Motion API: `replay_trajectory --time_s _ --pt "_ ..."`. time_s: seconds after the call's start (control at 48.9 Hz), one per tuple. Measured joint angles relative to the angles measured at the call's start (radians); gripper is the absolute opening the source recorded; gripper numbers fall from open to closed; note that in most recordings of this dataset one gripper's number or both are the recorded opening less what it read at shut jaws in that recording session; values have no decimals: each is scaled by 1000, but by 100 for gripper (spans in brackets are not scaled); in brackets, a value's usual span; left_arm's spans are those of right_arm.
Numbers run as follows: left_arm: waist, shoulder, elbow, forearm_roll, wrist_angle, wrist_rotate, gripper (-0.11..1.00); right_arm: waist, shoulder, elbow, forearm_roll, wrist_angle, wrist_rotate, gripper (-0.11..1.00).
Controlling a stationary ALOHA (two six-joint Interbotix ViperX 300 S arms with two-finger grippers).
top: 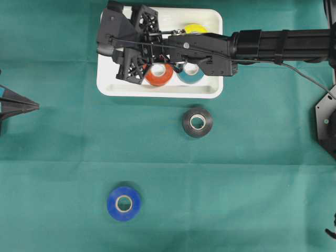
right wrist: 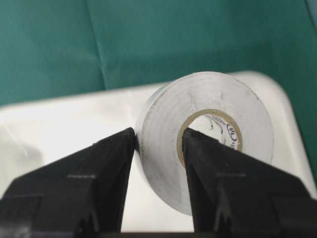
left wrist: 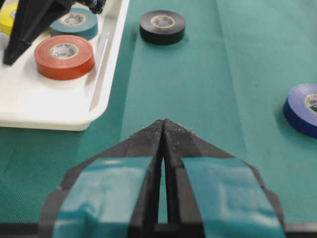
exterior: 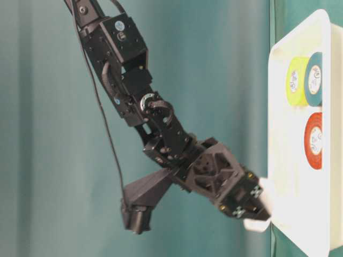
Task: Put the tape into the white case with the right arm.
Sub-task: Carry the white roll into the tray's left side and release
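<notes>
My all-black right gripper (right wrist: 158,134) is shut on a white tape roll (right wrist: 218,104), with one finger in the roll's core and the other on its outer face. It holds the roll on edge just above the white case (right wrist: 59,119). In the overhead view the right gripper (top: 123,44) hangs over the left part of the case (top: 157,90) and hides the roll. In the table-level view the roll (exterior: 256,208) shows at the gripper's tip by the case rim (exterior: 284,53). My left gripper (left wrist: 163,124) is shut and empty at the left edge of the overhead view (top: 31,106).
An orange roll (top: 159,74), a teal roll (top: 190,72) and a yellow roll (top: 195,28) lie in the case. A black roll (top: 197,122) lies on the green cloth just below the case. A blue roll (top: 124,203) lies at the lower left.
</notes>
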Motion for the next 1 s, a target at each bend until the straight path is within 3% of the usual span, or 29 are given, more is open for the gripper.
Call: replay_trajectory --time_s 0.368,0.921,1.003 --pt "0 0 2 0 0 0 0 -31 -55 84 0 -11 11 3" --pt "0 0 2 0 2 0 0 -38 -55 103 0 -48 8 3" --pt "0 0 2 0 0 0 0 -40 -55 103 0 -46 9 13"
